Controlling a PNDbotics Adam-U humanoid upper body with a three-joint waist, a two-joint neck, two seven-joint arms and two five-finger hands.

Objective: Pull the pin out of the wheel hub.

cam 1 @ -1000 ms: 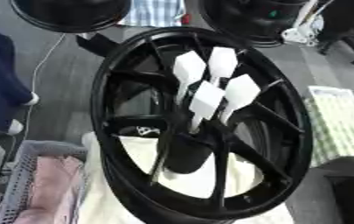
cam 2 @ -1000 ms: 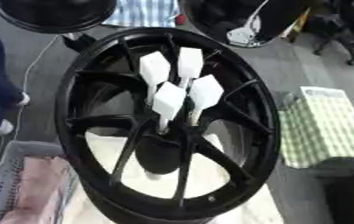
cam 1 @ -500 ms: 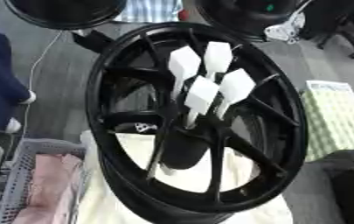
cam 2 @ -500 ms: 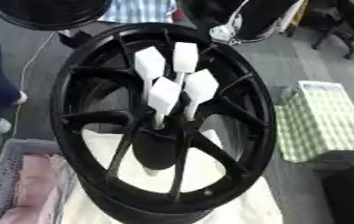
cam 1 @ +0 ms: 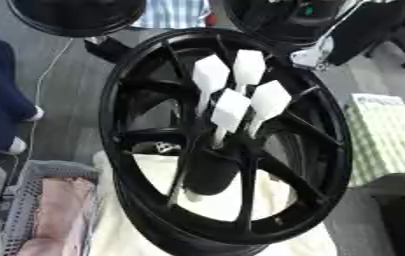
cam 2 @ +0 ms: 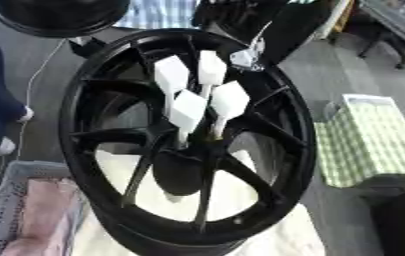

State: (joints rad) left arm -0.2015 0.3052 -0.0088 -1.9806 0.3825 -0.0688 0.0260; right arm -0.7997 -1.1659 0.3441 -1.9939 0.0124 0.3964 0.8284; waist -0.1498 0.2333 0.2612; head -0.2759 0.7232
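One black wheel hub [cam 1: 232,150], multi-spoke, standing tilted on a cream cloth [cam 1: 214,200] that covers the bench. Four white pins [cam 1: 230,111] with chunky, blocky heads, seated in a cluster at the hub's centre, stems pointing inward. One grey mesh basket [cam 1: 30,210] beside the near-left edge. One gripper partly shows at the top right; empty.
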